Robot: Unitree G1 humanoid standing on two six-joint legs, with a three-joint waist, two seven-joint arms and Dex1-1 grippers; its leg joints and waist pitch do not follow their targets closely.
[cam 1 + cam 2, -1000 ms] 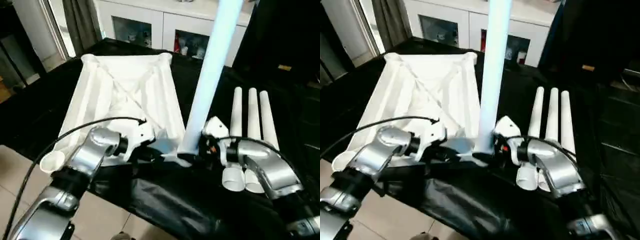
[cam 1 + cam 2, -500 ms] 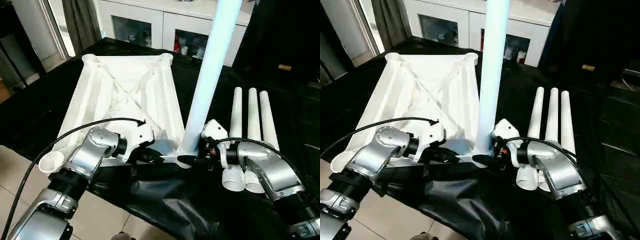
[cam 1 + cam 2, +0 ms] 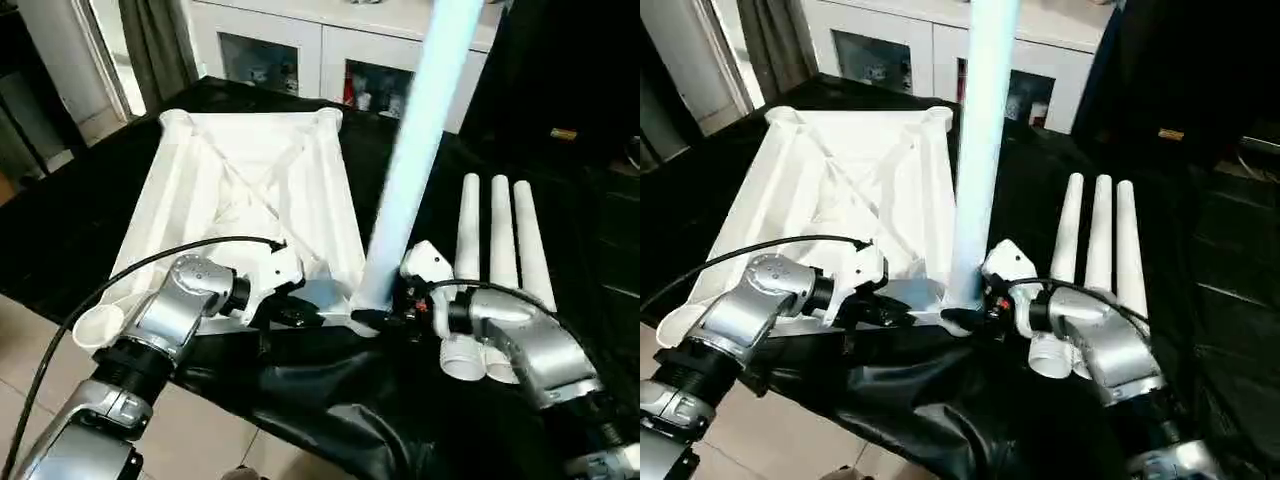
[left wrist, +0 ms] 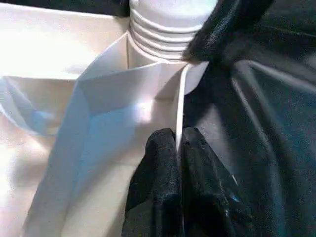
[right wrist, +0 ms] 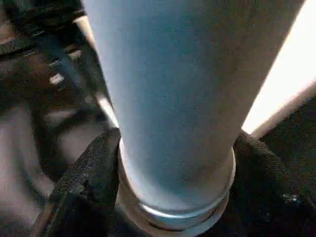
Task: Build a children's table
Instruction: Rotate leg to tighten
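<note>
Now your right gripper (image 3: 385,318) clamps the upright leg (image 3: 405,170) at the tabletop (image 3: 250,190) corner socket; left gripper (image 4: 177,143) pinches the tabletop's rim—drive it straight.

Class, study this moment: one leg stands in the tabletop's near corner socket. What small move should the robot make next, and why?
Probably a further twist of the upright leg by the right gripper, which is shut around its base. The left wrist view shows the leg's ridged end above the corner socket, so it looks not fully seated, while the left gripper pinches the tabletop edge to steady it.
</note>
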